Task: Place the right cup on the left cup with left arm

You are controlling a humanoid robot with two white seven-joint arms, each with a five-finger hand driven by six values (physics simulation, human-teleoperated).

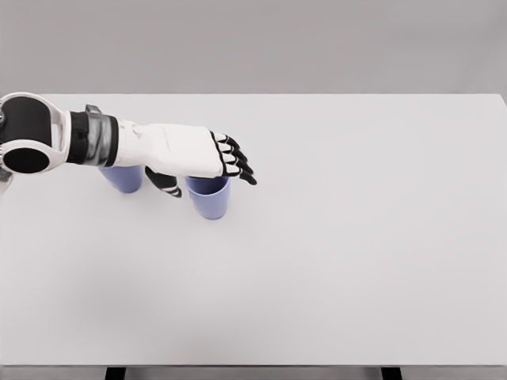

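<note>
Right cup (211, 199) sits near counter's (356, 237) back-left, beside left cup (122, 177); your left hand (207, 162) hovers over it, fingers loosely extended, holding nothing; looks light, rigid, likely slick; grip the sidewall below the rim.

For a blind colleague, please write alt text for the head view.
The left robot hand hovers open over the right blue cup on a white table, not grasping it. The left blue cup stands partly hidden behind the forearm.

Obstacles: two cups, one (210, 199) near centre-left, one (123, 177) at its 9 o'clock. Table (356, 237) from 12 through 6 o'clock is left unobstructed.
</note>
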